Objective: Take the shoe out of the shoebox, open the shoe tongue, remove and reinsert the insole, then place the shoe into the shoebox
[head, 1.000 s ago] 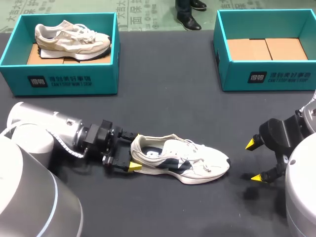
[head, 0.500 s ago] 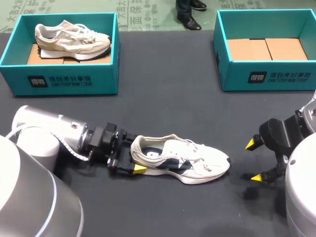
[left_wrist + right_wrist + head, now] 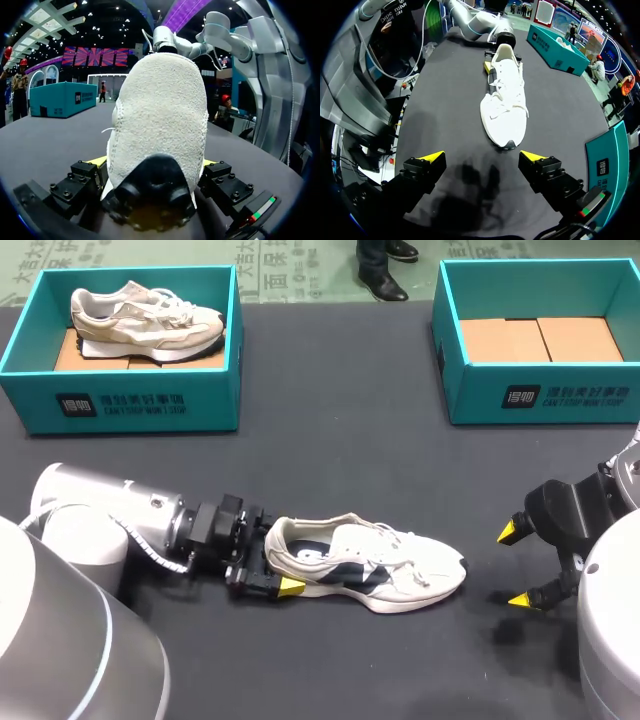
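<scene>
White shoe point(image 3: 370, 565) on the tabletop point(image 3: 330, 470).
Left tool point(image 3: 278, 559) is around its heel; right tool point(image 3: 514, 566) is wide open near its toe.

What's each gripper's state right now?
Left gripper: at the shoe's heel; grip cannot be told.
Right gripper: open, holding nothing.

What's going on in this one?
A white shoe stands upright on the table, outside both boxes. The left gripper is around its heel, but whether it is actually gripping cannot be told. The right gripper hangs open just beyond the toe, touching nothing. The left box holds another shoe. The right box has no shoe in it.
</scene>
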You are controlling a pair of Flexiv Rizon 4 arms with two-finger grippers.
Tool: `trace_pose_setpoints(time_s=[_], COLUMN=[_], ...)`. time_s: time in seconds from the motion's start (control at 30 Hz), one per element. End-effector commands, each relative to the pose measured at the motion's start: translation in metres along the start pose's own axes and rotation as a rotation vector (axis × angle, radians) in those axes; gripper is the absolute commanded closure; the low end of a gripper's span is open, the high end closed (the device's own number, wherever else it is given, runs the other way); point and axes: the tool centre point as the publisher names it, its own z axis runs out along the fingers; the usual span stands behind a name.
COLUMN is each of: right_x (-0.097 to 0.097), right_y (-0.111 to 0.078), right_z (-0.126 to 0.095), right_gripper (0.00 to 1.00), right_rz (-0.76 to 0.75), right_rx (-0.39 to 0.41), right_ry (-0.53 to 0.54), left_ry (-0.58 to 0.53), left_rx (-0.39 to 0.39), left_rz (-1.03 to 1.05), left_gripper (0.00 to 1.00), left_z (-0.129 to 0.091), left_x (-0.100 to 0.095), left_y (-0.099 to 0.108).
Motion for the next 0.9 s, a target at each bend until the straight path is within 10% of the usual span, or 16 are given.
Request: trace_pose_setpoints(time_s=[0.03,0.13,0.2,0.9], right_x=[0.0025,0.0025,0.0025,0.0025], right_y=[0.0000,0.0000,0.0000,0.0000], right_z=[-0.0007,-0.0007,-0.0007,-0.0007], right_gripper=[0.00,0.00,0.00,0.00], right_rz=[0.000,0.000,0.000,0.000], right_rx=[0.001,0.001,0.001,0.001], right_ry=[-0.004,-0.004,-0.004,-0.004], left_ry=[-0.015,-0.030,-0.041,-0.073], left_rx=[0.006,0.008,0.008,0.015], left_rz=[-0.001,-0.003,-0.005,-0.014], left_gripper=[0.00,0.08,1.00,1.00], left_z=[0.0055,0.0057,0.0055,-0.0002], left_x=[0.0036,0.0033,0.0029,0.0064], left_y=[0.0008,0.0012,0.0018,0.0017])
